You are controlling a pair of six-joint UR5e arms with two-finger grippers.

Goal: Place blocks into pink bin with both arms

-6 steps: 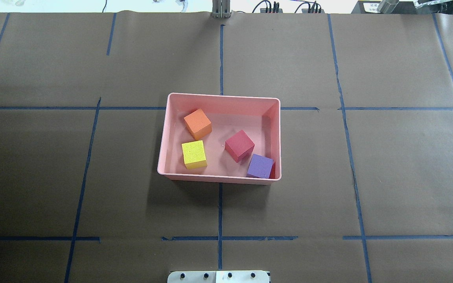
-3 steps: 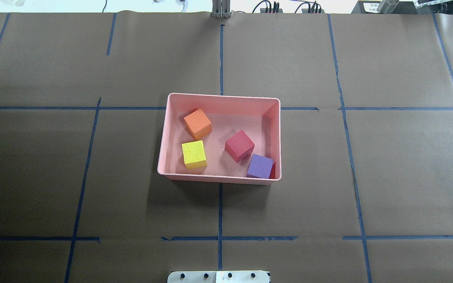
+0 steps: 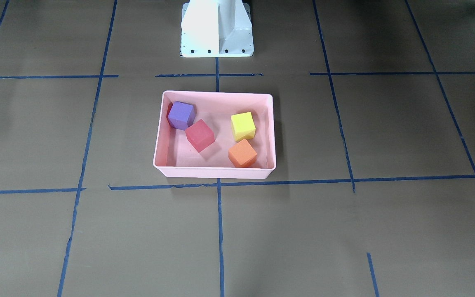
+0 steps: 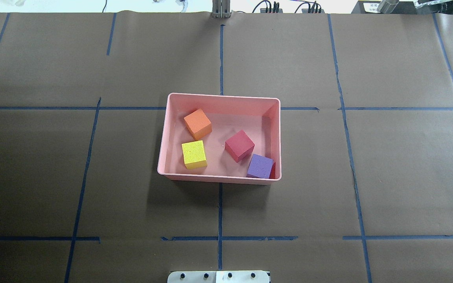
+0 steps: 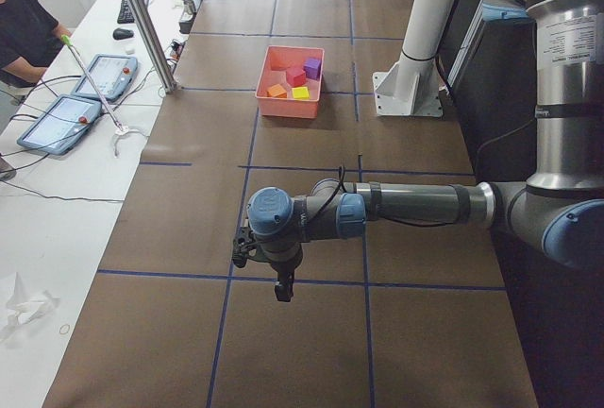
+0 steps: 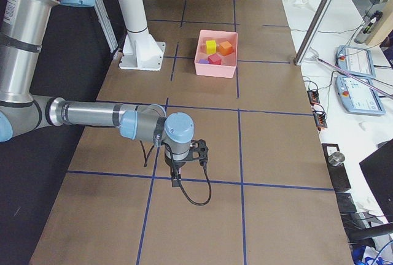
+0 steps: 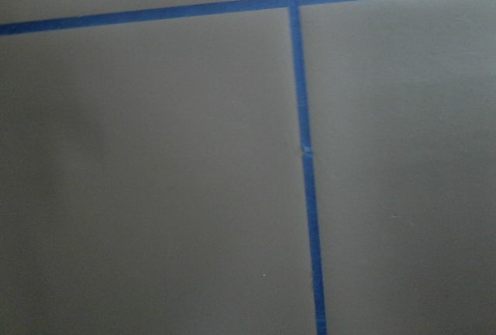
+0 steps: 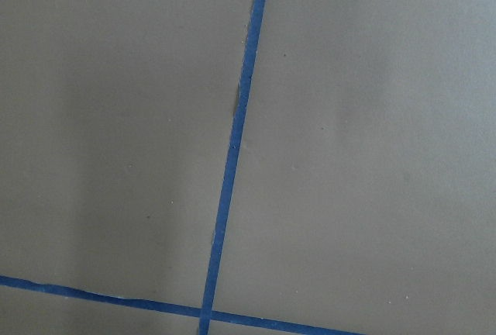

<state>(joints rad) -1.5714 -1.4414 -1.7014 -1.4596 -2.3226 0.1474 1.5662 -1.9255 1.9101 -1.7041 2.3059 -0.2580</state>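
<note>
Left gripper and right gripper hover; one pink bin holds four blocks.

A: Can you see fine?

B: Yes. Light comes from above, and the colours look clear. On my overhead view the pink bin drops a soft dark shadow on the brown paper at its near side.

A: Any glare?

B: Only the far strip at the top looks washed white. My two wrist views are dim, grey and a bit fuzzy.
</note>
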